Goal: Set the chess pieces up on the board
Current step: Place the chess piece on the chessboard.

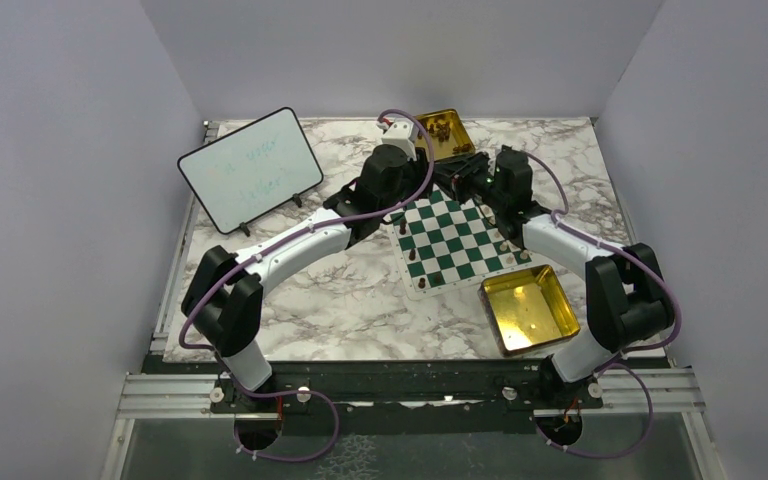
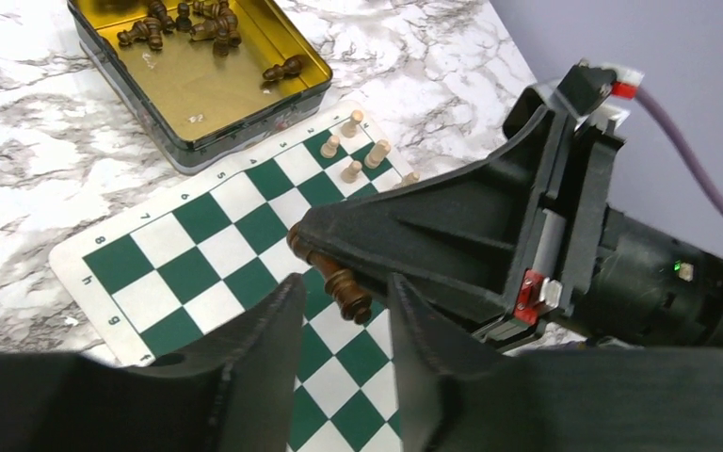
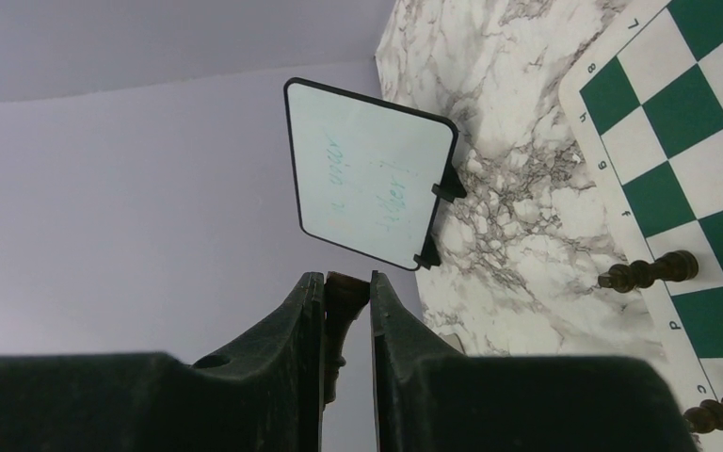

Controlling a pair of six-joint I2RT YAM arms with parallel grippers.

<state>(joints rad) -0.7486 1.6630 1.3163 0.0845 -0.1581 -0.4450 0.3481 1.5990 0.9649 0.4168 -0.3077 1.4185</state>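
The green and white board (image 1: 450, 240) lies at mid-table. My right gripper (image 3: 346, 282) is shut on a dark brown chess piece (image 3: 344, 297) and holds it tilted above the board's far left part. In the left wrist view that piece (image 2: 334, 273) sticks out of the right gripper (image 2: 303, 237), its head between my left gripper's (image 2: 344, 292) open fingers without touching them. Several cream pieces (image 2: 353, 155) stand at the board's far corner. Dark pieces (image 1: 421, 283) stand along its edges, and some (image 3: 650, 273) show near the edge in the right wrist view.
A gold tin (image 2: 198, 80) with several dark pieces stands just behind the board. A second gold tin (image 1: 530, 308) sits at the front right of the board. A white whiteboard (image 1: 250, 168) stands at the back left. Grey walls enclose the marble table.
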